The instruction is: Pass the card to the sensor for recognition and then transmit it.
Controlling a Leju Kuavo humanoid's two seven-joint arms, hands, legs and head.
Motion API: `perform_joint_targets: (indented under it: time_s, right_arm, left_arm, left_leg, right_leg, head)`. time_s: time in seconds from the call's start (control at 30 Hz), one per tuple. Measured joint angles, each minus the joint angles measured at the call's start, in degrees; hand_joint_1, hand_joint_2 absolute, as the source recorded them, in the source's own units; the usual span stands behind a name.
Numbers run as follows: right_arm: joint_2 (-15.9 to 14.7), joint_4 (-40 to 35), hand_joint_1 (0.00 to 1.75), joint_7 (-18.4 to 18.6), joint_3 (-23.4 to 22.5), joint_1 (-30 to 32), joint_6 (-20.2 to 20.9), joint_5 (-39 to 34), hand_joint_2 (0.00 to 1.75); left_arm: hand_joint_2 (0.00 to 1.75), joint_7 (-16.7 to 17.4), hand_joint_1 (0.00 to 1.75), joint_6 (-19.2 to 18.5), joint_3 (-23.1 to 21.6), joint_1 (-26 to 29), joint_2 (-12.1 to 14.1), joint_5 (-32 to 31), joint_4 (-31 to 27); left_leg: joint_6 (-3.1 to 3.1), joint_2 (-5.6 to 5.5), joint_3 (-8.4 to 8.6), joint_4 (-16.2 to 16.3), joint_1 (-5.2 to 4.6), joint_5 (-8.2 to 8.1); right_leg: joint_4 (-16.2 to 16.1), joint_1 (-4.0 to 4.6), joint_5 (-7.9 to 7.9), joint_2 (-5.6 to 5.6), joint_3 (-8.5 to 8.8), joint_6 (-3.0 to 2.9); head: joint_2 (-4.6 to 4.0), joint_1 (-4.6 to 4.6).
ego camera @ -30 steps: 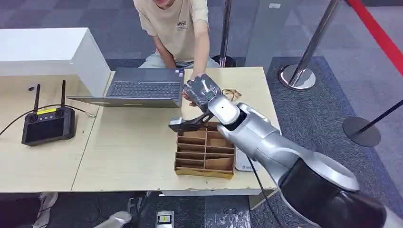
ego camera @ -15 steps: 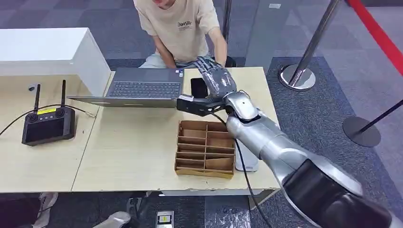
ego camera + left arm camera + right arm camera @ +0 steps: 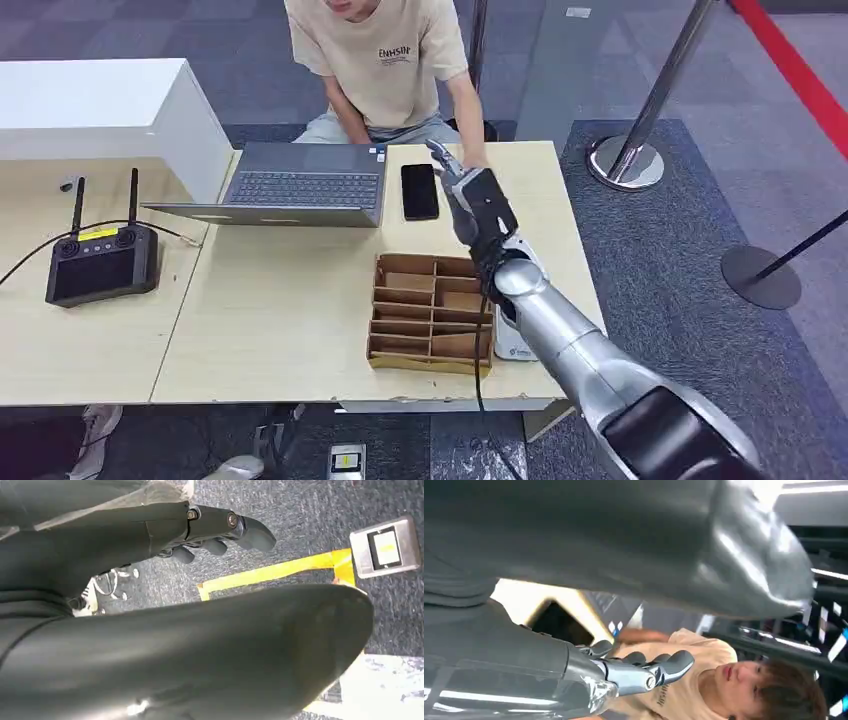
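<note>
While right hand point(image 3: 478, 205) hovers over table point(image 3: 280, 300) by phone point(image 3: 419, 190), note fingers point(image 3: 669, 664) spread, empty; left hand point(image 3: 210, 530) fingers open, empty.

Bare table point(image 3: 280, 310) lies between the laptop point(image 3: 290, 185) and the front edge. The tray point(image 3: 432, 312) blocks the right front; a phone point(image 3: 419, 190) and a person point(image 3: 385, 65) crowd the far edge.
</note>
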Motion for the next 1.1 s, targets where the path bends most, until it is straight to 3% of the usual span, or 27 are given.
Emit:
perform_joint_targets:
  time_s: [0.23, 0.5, 1.1]
  right_arm:
    - [-1.86, -12.16, 0.00, -0.79, -3.54, 10.33, 0.39, -5.87, 0.00]
    - [-3.41, -23.31, 0.00, -0.70, -4.04, 17.95, 0.59, -6.88, 0.00]
    - [-5.86, -37.22, 0.00, 3.10, -3.67, 24.12, -0.79, -4.43, 0.00]
  left_arm:
    - [0.00, -1.35, 0.00, 1.27, 0.17, 1.47, 0.96, 1.59, 0.02]
    - [0.00, -2.60, 0.00, 2.03, 0.48, 2.51, 1.88, 2.93, 0.02]
    - [0.00, -4.13, 0.00, 3.89, 2.01, 3.67, 2.32, 5.64, 0.02]
  left_leg:
    - [0.00, 0.02, 0.00, 0.00, -0.01, 0.00]
    - [0.00, 0.02, 0.03, 0.00, -0.01, 0.00]
    - [0.00, 0.03, 0.02, -0.01, -0.01, 0.00]
  right_leg:
    - [-0.01, 0.00, 0.00, 0.01, 0.00, 0.00]
    - [0.00, 0.00, 0.00, 0.01, 0.03, 0.00]
    - [-0.01, -0.01, 0.00, 0.01, 0.04, 0.00]
  head:
    - [0.00, 0.00]
    - [0.00, 0.00]
    - [0.00, 0.00]
